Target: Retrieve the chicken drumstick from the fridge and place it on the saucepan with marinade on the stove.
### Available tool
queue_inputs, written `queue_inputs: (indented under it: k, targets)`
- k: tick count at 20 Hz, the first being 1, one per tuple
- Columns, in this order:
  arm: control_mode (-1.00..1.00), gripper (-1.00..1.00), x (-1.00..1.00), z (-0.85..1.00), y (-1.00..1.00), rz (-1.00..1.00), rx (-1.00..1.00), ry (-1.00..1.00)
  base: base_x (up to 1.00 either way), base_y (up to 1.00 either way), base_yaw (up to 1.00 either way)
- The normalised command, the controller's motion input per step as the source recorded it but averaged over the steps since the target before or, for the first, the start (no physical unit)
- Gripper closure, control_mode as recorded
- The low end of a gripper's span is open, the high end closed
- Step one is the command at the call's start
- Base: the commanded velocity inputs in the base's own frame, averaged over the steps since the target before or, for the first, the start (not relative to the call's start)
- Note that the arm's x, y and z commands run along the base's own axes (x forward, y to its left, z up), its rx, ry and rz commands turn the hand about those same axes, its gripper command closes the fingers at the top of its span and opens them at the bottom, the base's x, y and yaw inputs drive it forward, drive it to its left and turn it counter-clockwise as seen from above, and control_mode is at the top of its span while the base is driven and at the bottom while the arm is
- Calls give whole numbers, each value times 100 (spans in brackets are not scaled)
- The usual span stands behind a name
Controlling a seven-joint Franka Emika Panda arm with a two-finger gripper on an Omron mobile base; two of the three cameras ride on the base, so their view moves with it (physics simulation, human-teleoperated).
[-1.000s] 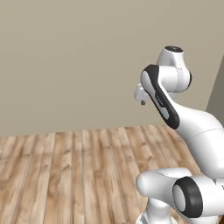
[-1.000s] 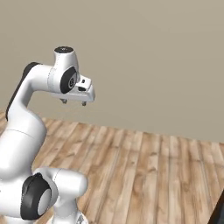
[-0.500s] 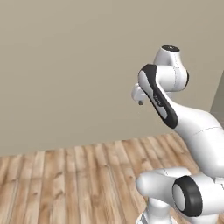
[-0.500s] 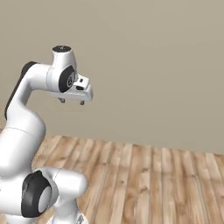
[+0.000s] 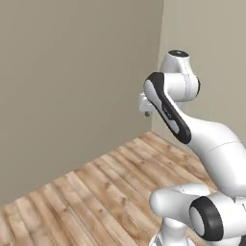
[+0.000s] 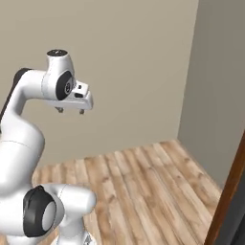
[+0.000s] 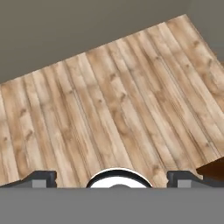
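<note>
Drumstick: we cannot see it; judged small, light, greasy, best pinched across its thick end.
Gripper (image 6: 70,111): fingers spread wide, empty, over wooden floor (image 6: 143,182).
Fridge (image 6: 228,191): brown panel edge at four o'clock.

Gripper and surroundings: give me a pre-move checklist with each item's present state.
1. Gripper open: ok, fingers spread wide in the hand view.
2. Gripper empty: ok, nothing between the fingertips.
3. Arm clear of the walls: ok, held high above the wooden floor.
4. Fridge in reach: cannot tell; a brown wooden panel at the right edge of the right base view may be its side.
5. Drumstick located: cannot tell.
6. Saucepan and stove located: cannot tell.
</note>
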Motion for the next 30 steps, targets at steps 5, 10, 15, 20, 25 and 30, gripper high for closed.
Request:
queue_inputs:
  k: [5, 10, 15, 20, 25, 30]
  targets:
    - [100, -100, 0, 0, 0, 0, 0, 0, 6, 35, -89]
    - [100, -100, 0, 0, 0, 0, 0, 0, 6, 37, -89]
    - [100, -100, 0, 0, 0, 0, 0, 0, 0, 56, -79]
    - [100, -100, 0, 0, 0, 0, 0, 0, 14, 96, -39]
    - [100, -100, 0, 0, 0, 0, 0, 0, 19, 98, -31]
    - [100, -100, 0, 0, 0, 0, 0, 0, 4, 30, -28]
